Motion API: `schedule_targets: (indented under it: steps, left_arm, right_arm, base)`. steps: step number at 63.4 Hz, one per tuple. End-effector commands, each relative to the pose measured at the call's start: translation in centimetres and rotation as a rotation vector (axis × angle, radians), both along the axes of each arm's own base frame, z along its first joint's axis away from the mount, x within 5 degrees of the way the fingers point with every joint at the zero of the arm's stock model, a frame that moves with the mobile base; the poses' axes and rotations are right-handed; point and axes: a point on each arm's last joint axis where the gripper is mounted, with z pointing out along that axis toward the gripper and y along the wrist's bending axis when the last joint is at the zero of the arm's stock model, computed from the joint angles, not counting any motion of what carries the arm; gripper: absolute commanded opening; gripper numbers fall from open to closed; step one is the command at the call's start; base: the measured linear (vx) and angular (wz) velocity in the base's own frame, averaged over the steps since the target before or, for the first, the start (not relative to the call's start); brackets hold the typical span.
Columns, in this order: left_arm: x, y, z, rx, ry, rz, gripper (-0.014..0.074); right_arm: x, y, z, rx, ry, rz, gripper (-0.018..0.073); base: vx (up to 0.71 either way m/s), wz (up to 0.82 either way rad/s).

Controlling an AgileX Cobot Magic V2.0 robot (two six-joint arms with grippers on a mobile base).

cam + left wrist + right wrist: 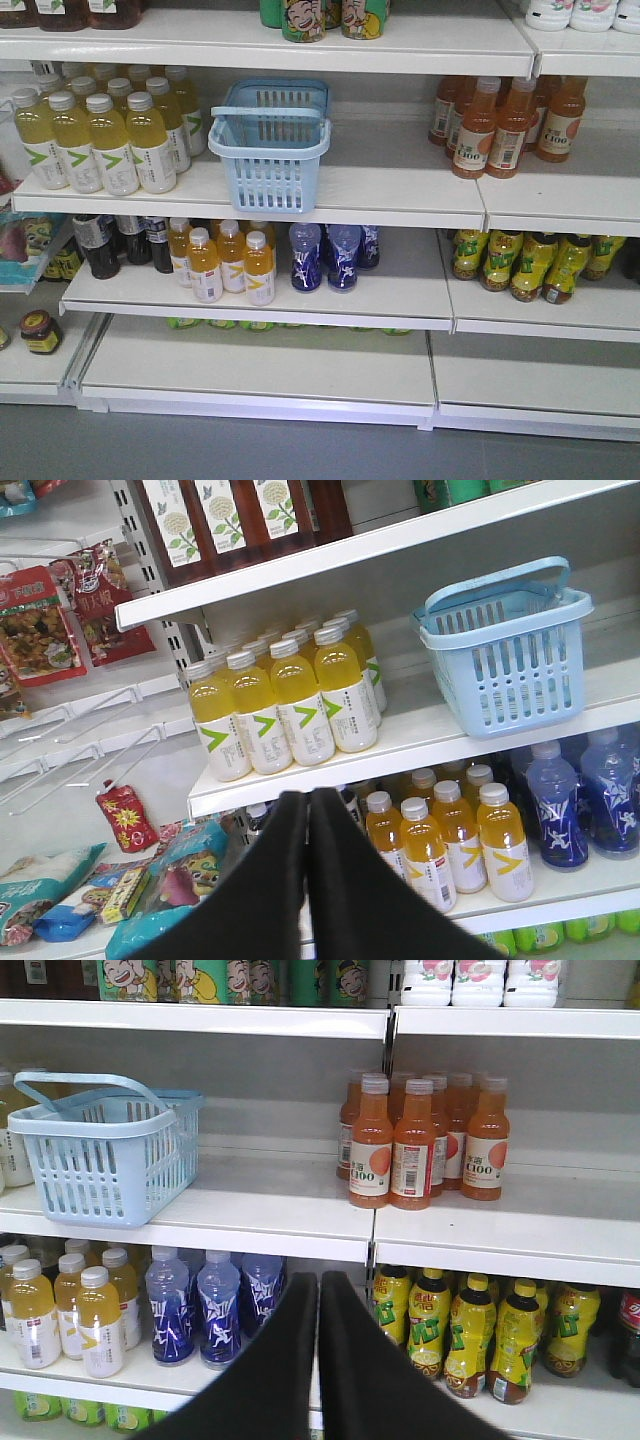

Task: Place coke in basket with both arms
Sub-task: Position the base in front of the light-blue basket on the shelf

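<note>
The pale blue basket [270, 145] stands on the middle shelf between yellow and orange bottles; it also shows in the left wrist view as the basket [510, 650] and in the right wrist view as the basket [105, 1150], and looks empty. The coke shows at the far right edge of the right wrist view. My left gripper [307, 798] is shut with nothing between its black fingers, low and left of the basket. My right gripper [319, 1280] is shut too, holding nothing, below and right of the basket. Neither arm shows in the front view.
Yellow bottles [100, 135] crowd the shelf left of the basket and orange bottles [505, 125] stand right of it. Below are small yellow bottles [230, 260], blue bottles [330, 255] and yellow-labelled bottles [470, 1335]. Snack packs [40, 620] hang at the far left.
</note>
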Motion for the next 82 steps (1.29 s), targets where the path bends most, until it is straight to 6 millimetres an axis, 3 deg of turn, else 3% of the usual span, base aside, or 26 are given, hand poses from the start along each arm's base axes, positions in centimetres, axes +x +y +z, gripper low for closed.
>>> schedule_targets:
  steps: [1, 82]
  left_arm:
    - [-0.16, -0.1, 0.63, -0.017, -0.085, -0.012, -0.0006]
    - [-0.16, -0.1, 0.63, -0.017, -0.085, -0.012, -0.0006]
  right_arm:
    - [-0.12, 0.16, 0.35, -0.008, -0.076, 0.018, -0.0005]
    - [-0.12, 0.16, 0.35, -0.008, -0.076, 0.018, -0.0005]
  base:
    - [0.13, -0.04]
    - [0.09, -0.06]
